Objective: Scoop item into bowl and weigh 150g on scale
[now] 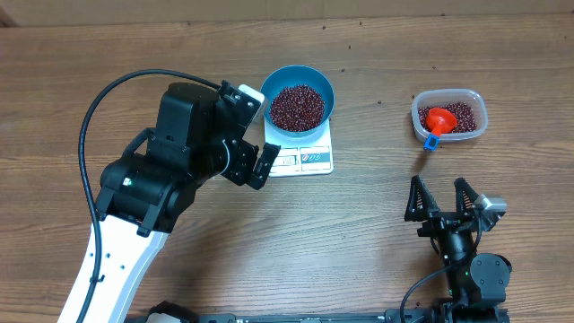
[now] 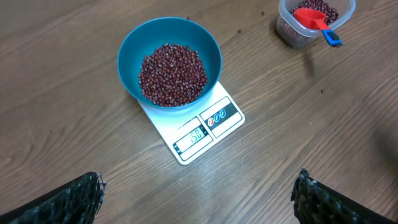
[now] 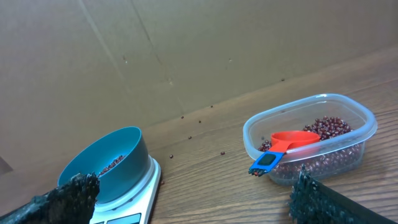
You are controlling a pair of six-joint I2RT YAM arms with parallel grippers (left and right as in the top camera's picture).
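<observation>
Overhead, beans [image 1: 297,106] fill the bowl [image 1: 328,90] on the scale [image 1: 314,159] at twelve o'clock; the left gripper [image 2: 199,198], at the scale's eight o'clock, and the right gripper [image 1: 439,193] gape empty, so a stray left swing might tip the bowl.

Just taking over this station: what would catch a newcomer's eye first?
The bright blue bowl, heaped with dark red-brown beans, sits on the white scale near the middle of the table. Off to the right, a clear tub holds more beans and a red scoop with a blue handle.
</observation>
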